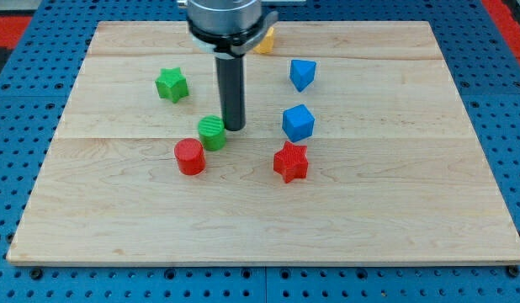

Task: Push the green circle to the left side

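The green circle [212, 132] is a small green cylinder near the middle of the wooden board [395, 210]. My tip [234, 128] is at the end of the dark rod, right beside the green circle's right side, touching or almost touching it. A red cylinder [190, 156] stands just below-left of the green circle, very close to it.
A green star [171, 84] lies at the upper left. A blue block [302, 73] and a blue cube [298, 123] are right of the rod. A red star [291, 162] lies below them. An orange block [265, 40] is partly hidden behind the arm at the top.
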